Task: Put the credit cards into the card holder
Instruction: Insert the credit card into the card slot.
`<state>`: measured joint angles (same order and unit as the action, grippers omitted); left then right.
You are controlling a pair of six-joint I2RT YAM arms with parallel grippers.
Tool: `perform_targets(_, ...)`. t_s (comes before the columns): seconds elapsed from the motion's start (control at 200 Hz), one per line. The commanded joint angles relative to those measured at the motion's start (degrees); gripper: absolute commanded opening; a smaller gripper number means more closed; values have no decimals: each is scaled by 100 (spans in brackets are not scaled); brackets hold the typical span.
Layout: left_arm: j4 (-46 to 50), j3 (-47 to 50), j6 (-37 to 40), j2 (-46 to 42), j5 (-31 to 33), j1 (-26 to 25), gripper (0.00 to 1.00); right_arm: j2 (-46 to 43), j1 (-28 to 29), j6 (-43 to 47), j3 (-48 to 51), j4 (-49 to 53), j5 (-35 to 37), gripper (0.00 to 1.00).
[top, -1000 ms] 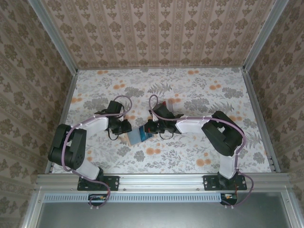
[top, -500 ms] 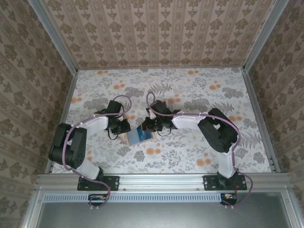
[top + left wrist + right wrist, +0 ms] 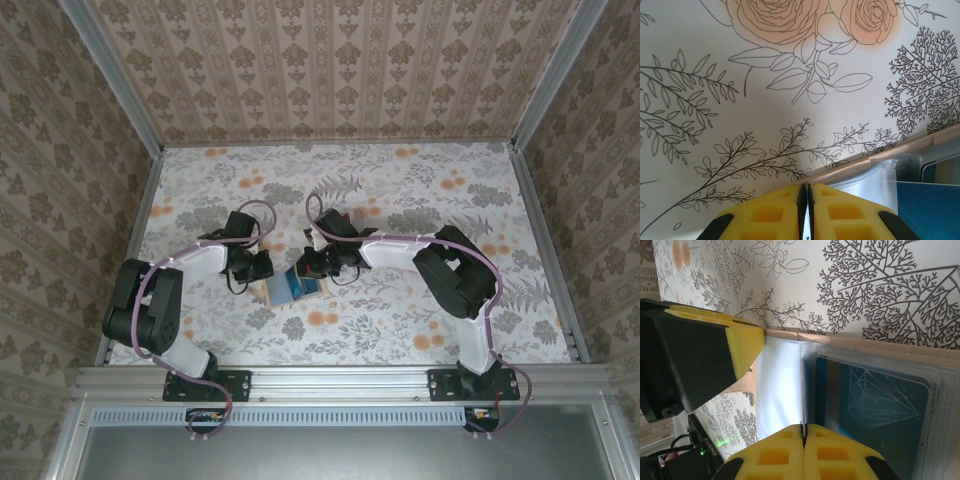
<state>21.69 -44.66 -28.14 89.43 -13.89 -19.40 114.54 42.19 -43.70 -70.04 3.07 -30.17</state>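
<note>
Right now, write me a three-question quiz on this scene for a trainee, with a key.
1. True or false: a blue card already sits inside a clear pocket of the card holder.
2. Seen from above, the card holder lies: A) between the left claw and the right claw; B) against the far wall; C) beside the right arm's base.
3. Fill in: the tips of both claws are coloured ___.
Key: 1 true; 2 A; 3 yellow.
</note>
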Motion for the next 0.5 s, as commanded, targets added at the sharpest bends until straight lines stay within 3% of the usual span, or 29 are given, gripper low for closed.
perform_targets(0.0,160,112,186,241,245,60,14,203,-10,-35,-89,15,-232,7)
perform_targets(0.495,141,107,186,334,220,61,14,337,143,36,44,-180,993,7)
